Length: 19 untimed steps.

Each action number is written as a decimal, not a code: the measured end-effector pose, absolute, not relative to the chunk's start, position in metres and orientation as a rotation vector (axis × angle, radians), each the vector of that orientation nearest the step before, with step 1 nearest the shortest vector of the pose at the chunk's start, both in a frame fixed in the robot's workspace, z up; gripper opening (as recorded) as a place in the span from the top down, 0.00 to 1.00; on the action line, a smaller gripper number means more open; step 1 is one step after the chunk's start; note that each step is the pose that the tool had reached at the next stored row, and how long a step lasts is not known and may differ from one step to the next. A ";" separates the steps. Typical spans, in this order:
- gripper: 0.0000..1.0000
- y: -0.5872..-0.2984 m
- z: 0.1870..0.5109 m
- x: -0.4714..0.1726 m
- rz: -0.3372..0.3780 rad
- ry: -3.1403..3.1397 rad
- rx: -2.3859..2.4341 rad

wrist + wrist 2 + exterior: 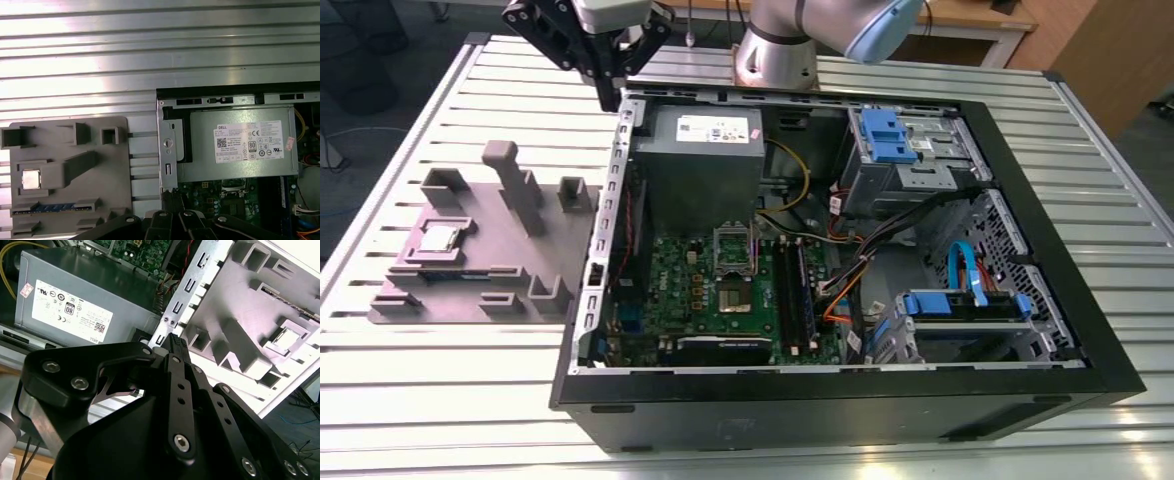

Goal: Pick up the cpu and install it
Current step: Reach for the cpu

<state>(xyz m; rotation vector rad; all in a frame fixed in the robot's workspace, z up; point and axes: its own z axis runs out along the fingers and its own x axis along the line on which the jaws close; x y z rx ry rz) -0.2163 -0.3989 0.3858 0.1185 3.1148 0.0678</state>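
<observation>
The cpu (440,237) is a small silver square lying flat in a recess of the grey fixture plate (480,285), at the exterior view's left of the open computer case (854,400). Both wrist views show the cpu (31,178) (286,341) resting there untouched. My gripper (608,102) hangs above the case's back corner nearest the fixture, well away from the cpu. Its black fingers (175,347) are shut together with nothing between them. On the green motherboard, the socket (736,296) sits uncovered, its frame (735,246) flipped back.
The case holds a grey power supply (700,140), blue drive brackets (887,135), long black memory sticks (794,300) and loose cables (854,265). Upright grey blocks (514,185) rise from the fixture near the cpu. Everything rests on a ribbed metal table (454,400).
</observation>
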 end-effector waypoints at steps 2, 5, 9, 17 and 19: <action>0.89 -0.399 0.386 -0.217 0.068 3.115 0.119; 0.89 -0.399 0.386 -0.218 0.068 3.115 0.119; 0.89 -0.399 0.386 -0.220 0.068 3.115 0.119; 0.89 -0.399 0.386 -0.222 0.068 3.115 0.119; 0.89 -0.399 0.386 -0.223 0.068 3.115 0.119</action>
